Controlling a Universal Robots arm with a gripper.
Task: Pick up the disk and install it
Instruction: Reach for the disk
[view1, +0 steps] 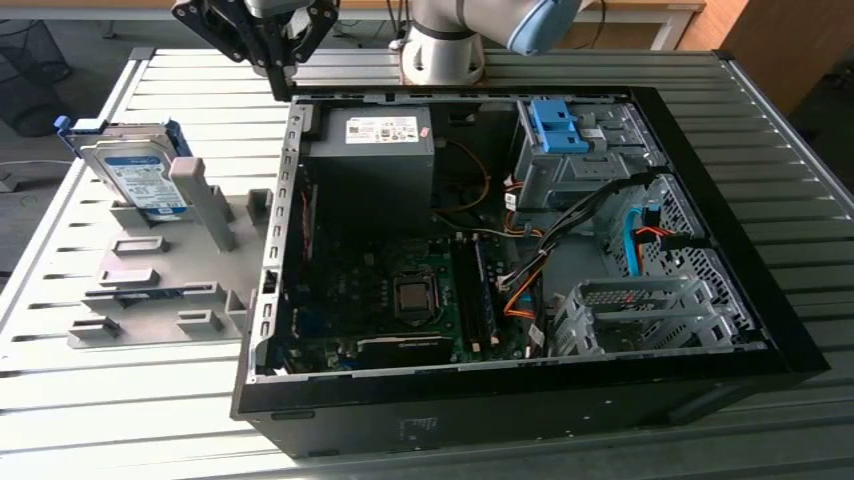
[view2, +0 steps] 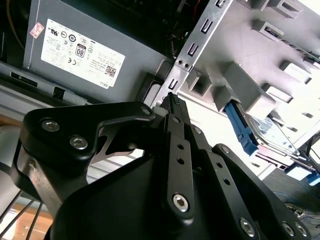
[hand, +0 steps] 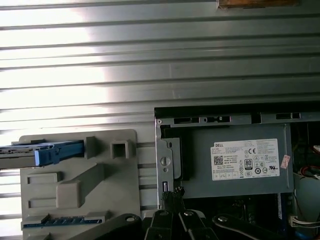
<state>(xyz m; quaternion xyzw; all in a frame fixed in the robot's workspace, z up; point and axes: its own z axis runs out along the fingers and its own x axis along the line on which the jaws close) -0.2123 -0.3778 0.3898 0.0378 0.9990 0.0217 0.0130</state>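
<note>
The disk (view1: 136, 178), silver with a blue-and-white label and blue side rails, stands on edge in a grey holder (view1: 167, 285) at the exterior view's left. It is beside the open computer case (view1: 694, 300). The second wrist view shows the disk (view2: 272, 134) leaning in the holder. In the first wrist view the disk (hand: 35, 150) is edge-on. My gripper (view1: 279, 88) hangs over the case's back corner, close to the power supply, to the exterior view's right of the disk and apart from it. Both wrist views show the gripper (view2: 172, 100) (hand: 172, 194) shut on nothing.
Inside the case sit the grey power supply (view1: 378, 150), the motherboard (view1: 400, 300), loose cables (view1: 527, 270) and a metal drive cage with a blue bracket (view1: 554, 125). The arm's base (view1: 441, 50) stands behind the case. All rests on a slatted metal table (view1: 120, 410).
</note>
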